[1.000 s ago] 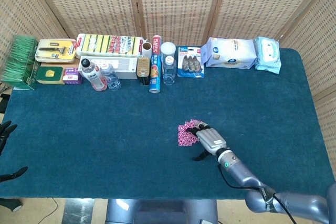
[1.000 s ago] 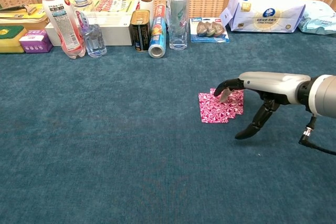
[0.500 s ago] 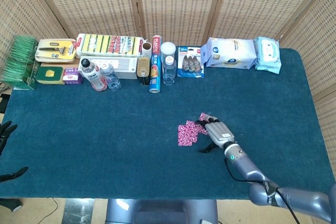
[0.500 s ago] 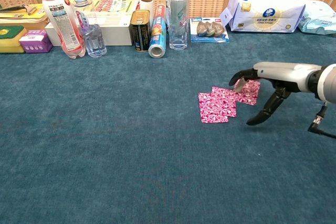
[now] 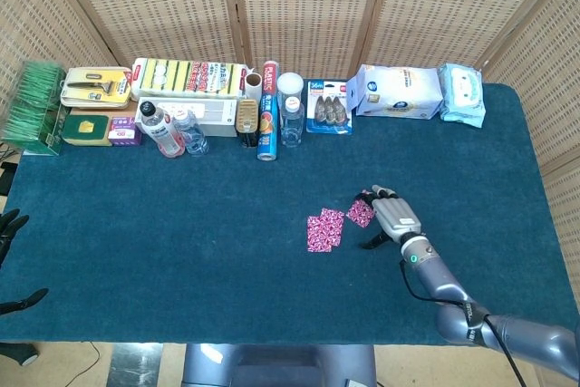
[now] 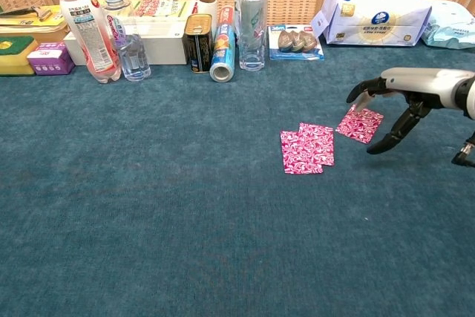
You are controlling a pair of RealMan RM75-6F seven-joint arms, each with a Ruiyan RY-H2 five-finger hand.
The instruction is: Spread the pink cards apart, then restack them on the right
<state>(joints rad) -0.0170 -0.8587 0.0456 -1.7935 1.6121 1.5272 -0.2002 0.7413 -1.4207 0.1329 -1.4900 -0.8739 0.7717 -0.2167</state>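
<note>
Toward the near right part of the tabletop (image 5: 507, 160), I am holding my right hand (image 5: 392, 215) low over the blue cloth, fingers (image 6: 361, 91) curved and apart, gripping nothing; whether the tips are touching the nearest pink card (image 6: 359, 124) I cannot tell. That card is lying flat and tilted, just left of my hand and clear of the other pink cards (image 6: 307, 149). Those are sitting a little further toward the left edge, overlapping one another, and I cannot say how many are in the overlap.

I am judging these cards as very light, thin and somewhat flexible, lying flush on a napped cloth that is probably gripping them a little. Pinching one from above looks awkward, since no edge is standing proud. Pressing a fingertip on the face and dragging seems the surer way to part them. For restacking, I would slide a card until it rides over another, then pinch at a raised corner.

My left hand (image 5: 11, 226) is resting off the left edge, dark and partly hidden, so its state is unclear.
</note>
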